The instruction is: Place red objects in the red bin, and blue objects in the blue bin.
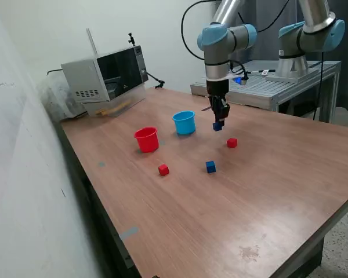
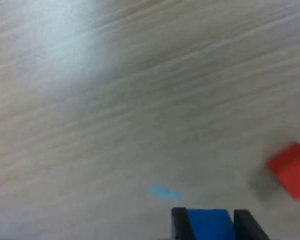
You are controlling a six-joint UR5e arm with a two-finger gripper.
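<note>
The arm hangs over the wooden table (image 1: 267, 191) with its gripper (image 1: 218, 124) pointing straight down, and the two fingers (image 2: 180, 222) are pinched on a dark blue cube (image 1: 217, 126). In the wrist view that cube (image 2: 209, 223) sits squarely between the black fingers, held clear of the tabletop, which looks blurred underneath.

The held cube hangs just to the exterior view's right of the light blue cup (image 1: 184, 123), near it but not over its mouth. The red cup (image 1: 147, 139) stands upright beside the blue one, toward the exterior view's left and a bit nearer the camera; the two cups are close but apart.

Three more cubes lie loose on the table. One red cube (image 1: 231, 142) rests near the gripper, just below it in the exterior view, and it shows as a blurred red shape (image 2: 291, 170) in the wrist view. A second blue cube (image 1: 210, 167) sits nearer the front edge, and the other red cube (image 1: 163, 169) lies to its left in the exterior view, in front of the red cup.

A microwave (image 1: 107, 72) stands at the far corner against the wall.
</note>
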